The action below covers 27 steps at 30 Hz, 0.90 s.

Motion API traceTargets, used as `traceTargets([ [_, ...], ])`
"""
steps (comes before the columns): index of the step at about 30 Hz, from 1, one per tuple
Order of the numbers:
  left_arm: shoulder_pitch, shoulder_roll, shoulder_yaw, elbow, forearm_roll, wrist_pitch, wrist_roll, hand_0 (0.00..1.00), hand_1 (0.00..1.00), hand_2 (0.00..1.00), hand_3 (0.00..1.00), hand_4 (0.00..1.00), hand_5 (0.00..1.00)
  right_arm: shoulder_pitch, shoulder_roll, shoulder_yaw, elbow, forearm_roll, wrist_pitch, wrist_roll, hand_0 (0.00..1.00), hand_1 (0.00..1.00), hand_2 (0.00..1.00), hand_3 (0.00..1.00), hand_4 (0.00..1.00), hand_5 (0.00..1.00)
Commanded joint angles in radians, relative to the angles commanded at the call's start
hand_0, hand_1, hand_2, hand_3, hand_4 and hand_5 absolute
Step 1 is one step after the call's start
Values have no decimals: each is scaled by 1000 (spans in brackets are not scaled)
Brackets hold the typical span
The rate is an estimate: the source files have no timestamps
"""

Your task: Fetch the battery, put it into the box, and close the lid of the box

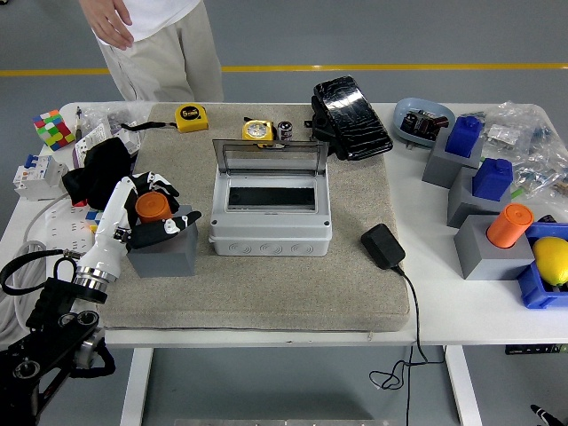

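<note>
The grey box [271,232] stands mid-mat with its clear lid [271,158] raised upright at the back; the inside looks dark and empty. My left hand [164,206] is at the mat's left edge, its fingers [158,184] and thumb curled around an orange cylinder [152,208] that stands in a grey block [167,253]. A small silver and black battery-like cylinder [285,130] stands behind the box next to a yellow round tape [258,130]. The right arm is out of view but for the tip of its hand at the bottom right corner.
A black wrapped pack [351,117] lies behind the box on the right, and a black adapter [382,246] with its cable lies to the box's right. Grey blocks with blue and orange cylinders [508,225] stand far right. A person [151,40] stands at the far left, one hand hanging.
</note>
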Motion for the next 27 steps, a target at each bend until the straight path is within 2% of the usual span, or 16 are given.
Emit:
traceTargets([
  [1, -4, -1, 4, 2, -3, 1, -3, 201, 200, 194, 236, 926, 2, 0, 0, 0, 0, 0, 0, 0, 663, 632, 644, 546, 938, 452],
  [2, -9, -3, 10, 5, -7, 3, -6, 176, 145, 163, 210, 881, 2, 0, 0, 0, 0, 1, 0, 0, 663, 632, 644, 546, 939, 451],
  [7, -31, -12, 31, 15, -18, 8, -21, 176, 145, 163, 210, 881, 2, 0, 1, -3, -2, 4, 0, 1, 663, 632, 644, 546, 939, 451],
  [8, -34, -14, 33, 14, -18, 9, -22, 154, 108, 145, 198, 847, 2, -1, 1, -4, -2, 5, 0, 1, 661, 632, 644, 546, 939, 451],
  [10, -40, -17, 36, 10, -18, 11, -25, 154, 108, 145, 198, 847, 2, 0, 2, -4, -2, 5, -1, 2, 661, 632, 644, 546, 939, 451],
  [15, -55, -15, 39, -20, 15, 12, -26, 150, 112, 144, 193, 838, 2, -1, 5, -7, -1, 6, -3, 5, 662, 632, 641, 547, 939, 451],
  [19, -68, -5, 30, -71, 90, 14, -11, 150, 112, 144, 193, 838, 2, -2, 6, -8, -1, 6, -5, 7, 662, 632, 641, 547, 939, 451],
  [24, -100, 19, 33, -164, 242, 20, 60, 143, 108, 143, 196, 825, 2, -2, 5, -8, -2, 7, -7, 7, 661, 632, 641, 546, 939, 452],
  [27, -146, 44, 76, -229, 357, 14, 152, 129, 91, 144, 196, 800, 2, -1, 4, -10, -2, 8, -8, 7, 663, 631, 640, 546, 939, 452],
])
